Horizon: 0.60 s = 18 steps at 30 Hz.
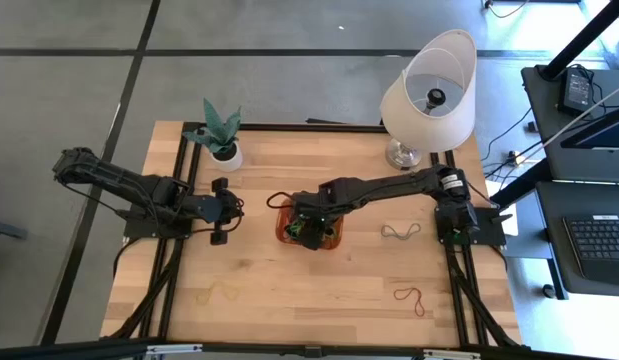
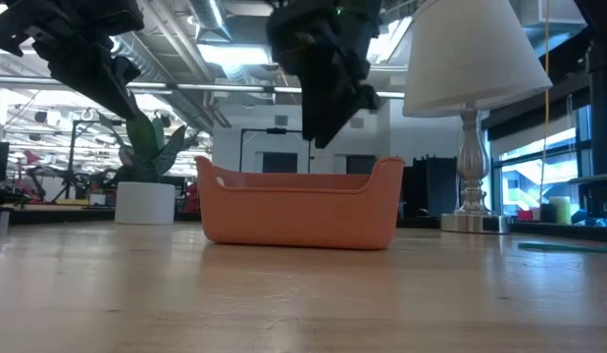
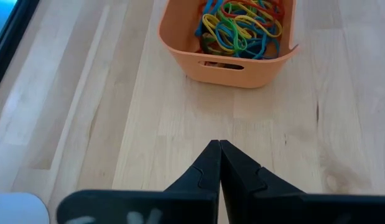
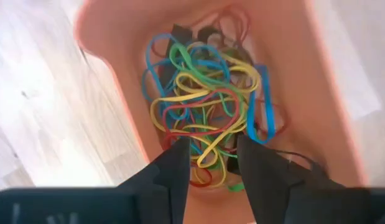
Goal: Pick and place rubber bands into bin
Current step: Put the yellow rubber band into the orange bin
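Observation:
The orange bin (image 1: 336,237) stands at the table's middle and holds a tangle of several rubber bands (image 4: 204,106) in yellow, green, red, blue and black; they also show in the left wrist view (image 3: 242,28). My right gripper (image 4: 211,155) is open and hangs above the bin (image 2: 303,211), fingers pointing down over the bands, clear of the rim in the low view (image 2: 318,137). My left gripper (image 3: 219,144) is shut and empty, left of the bin (image 3: 229,65) above bare wood (image 1: 234,208). Loose bands lie flat on the table: a grey-green one (image 1: 399,232), a dark one (image 1: 411,297), a yellow one (image 1: 217,292).
A white lamp (image 1: 429,90) stands at the far right on a silver base (image 2: 470,221). A white plant pot (image 1: 225,152) stands at the far left. A thin black cable loops from my right gripper by the bin's far left corner. Black frame rails run along both table sides.

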{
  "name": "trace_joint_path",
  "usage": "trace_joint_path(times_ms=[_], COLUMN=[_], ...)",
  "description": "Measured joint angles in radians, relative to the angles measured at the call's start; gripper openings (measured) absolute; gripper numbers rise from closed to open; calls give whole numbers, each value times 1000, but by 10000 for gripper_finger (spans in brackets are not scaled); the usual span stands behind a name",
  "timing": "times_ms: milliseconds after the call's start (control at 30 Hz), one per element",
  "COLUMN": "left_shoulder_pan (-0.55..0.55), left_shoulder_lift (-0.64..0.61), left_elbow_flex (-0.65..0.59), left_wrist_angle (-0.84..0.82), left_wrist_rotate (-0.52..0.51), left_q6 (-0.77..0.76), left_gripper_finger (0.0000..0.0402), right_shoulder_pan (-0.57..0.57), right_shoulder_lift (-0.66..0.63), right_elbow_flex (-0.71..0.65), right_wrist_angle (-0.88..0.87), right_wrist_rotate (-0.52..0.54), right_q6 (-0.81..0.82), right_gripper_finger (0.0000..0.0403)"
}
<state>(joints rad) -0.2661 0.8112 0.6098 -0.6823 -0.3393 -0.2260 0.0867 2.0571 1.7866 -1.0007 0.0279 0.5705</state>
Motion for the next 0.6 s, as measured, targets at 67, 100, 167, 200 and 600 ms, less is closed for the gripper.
trace_joint_path(times_ms=[67,100,167,200,600], left_shoulder_pan=[0,0,0,0,0], left_shoulder_lift=[0,0,0,0,0], left_elbow_flex=[0,0,0,0,0], left_wrist_angle=[2,2,6,6,6], left_wrist_rotate=[0,0,2,5,55], left_q6=[0,0,0,0,3], left_gripper_finger=[4,5,5,5,2], right_shoulder_pan=[5,7,12,16,48], right_shoulder_lift=[-18,-27,-44,-52,-163], right_elbow_flex=[0,0,0,0,-147], right_wrist_angle=[3,1,0,-1,125], right_wrist_rotate=[29,32,32,32,139], right_q6=[1,0,-1,-2,-3], right_gripper_finger=[136,136,136,136,88])
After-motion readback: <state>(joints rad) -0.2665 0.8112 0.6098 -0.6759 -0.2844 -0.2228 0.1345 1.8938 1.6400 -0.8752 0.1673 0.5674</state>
